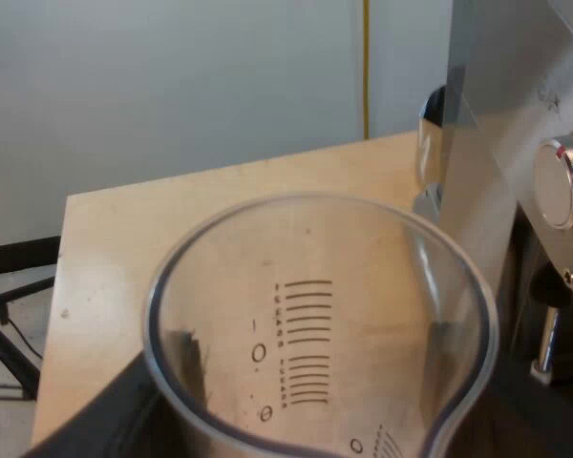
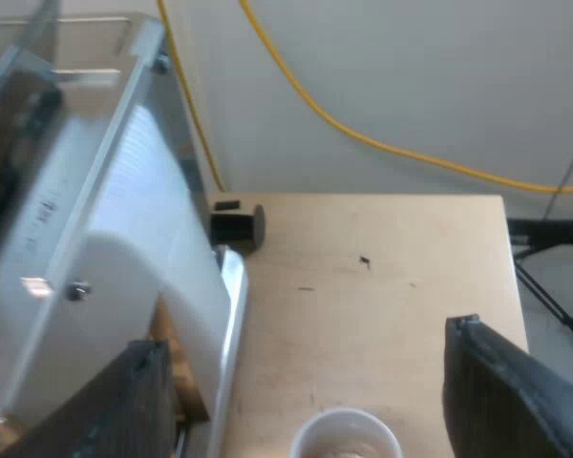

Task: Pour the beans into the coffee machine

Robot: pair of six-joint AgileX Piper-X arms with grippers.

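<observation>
Wooden table (image 1: 105,248) lies below. My left claw (image 1: 315,351) clamps the glass (image 1: 296,239) beside the machine (image 1: 516,105); my right claw (image 2: 306,339) gapes wide, empty, hovering above the mug (image 2: 347,436).

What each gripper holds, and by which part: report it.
Left gripper clamps the measuring glass by its side walls, below the rim. Right gripper is open, holding nothing.

Count's on: one measuring glass (image 1: 306,334), one espresso machine (image 2: 95,239), one silver dial (image 1: 568,181) on its front, one white mug (image 2: 347,437), one wooden desk (image 2: 382,277) underneath.
</observation>
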